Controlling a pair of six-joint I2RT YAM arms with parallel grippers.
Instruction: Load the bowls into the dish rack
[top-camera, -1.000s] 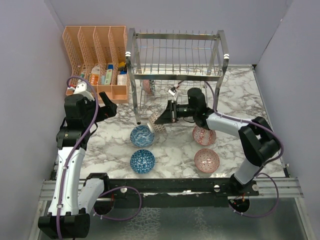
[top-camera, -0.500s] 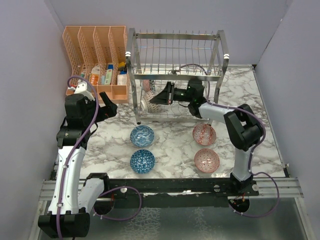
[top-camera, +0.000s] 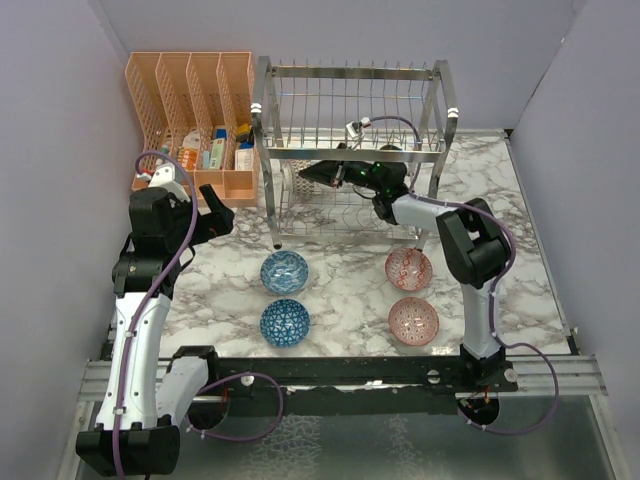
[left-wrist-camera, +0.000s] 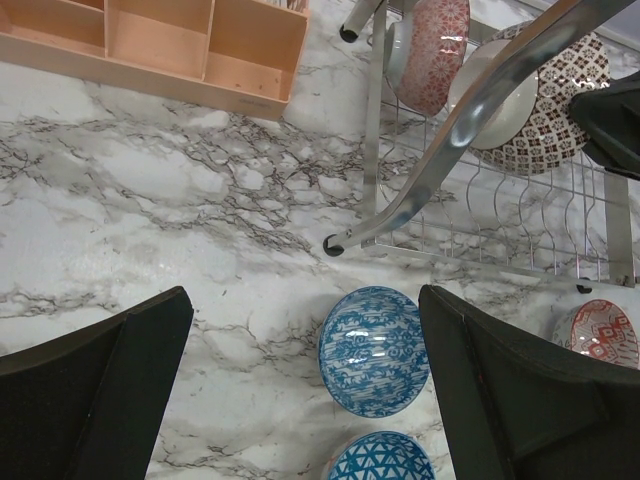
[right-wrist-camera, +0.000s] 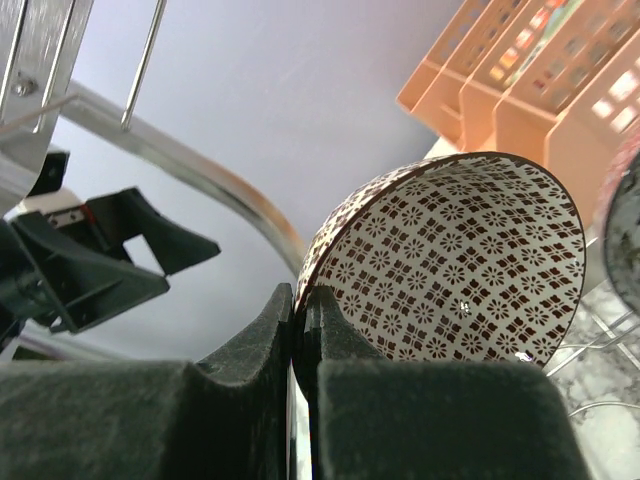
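Dark-and-white patterned ceramic bowl (right-wrist-camera: 460, 270) hangs inside the lower tier of the shiny two-tier wire dish rack (top-camera: 350, 71), pinched at its rim by the right end effector (right-wrist-camera: 300, 305). That thin rim hold could slip, or the bowl could clip a tine or knock the pink-red bowl (left-wrist-camera: 435, 45) standing at its 9 o'clock. Two blue bowls (top-camera: 285, 271) and two reddish bowls (top-camera: 408, 268) sit on the marble desk (top-camera: 350, 290), toward 6 o'clock. An orange mesh organizer (top-camera: 190, 75) holds small cartons. The left end effector (left-wrist-camera: 305, 295) hovers with jaws spread, gripping nothing.
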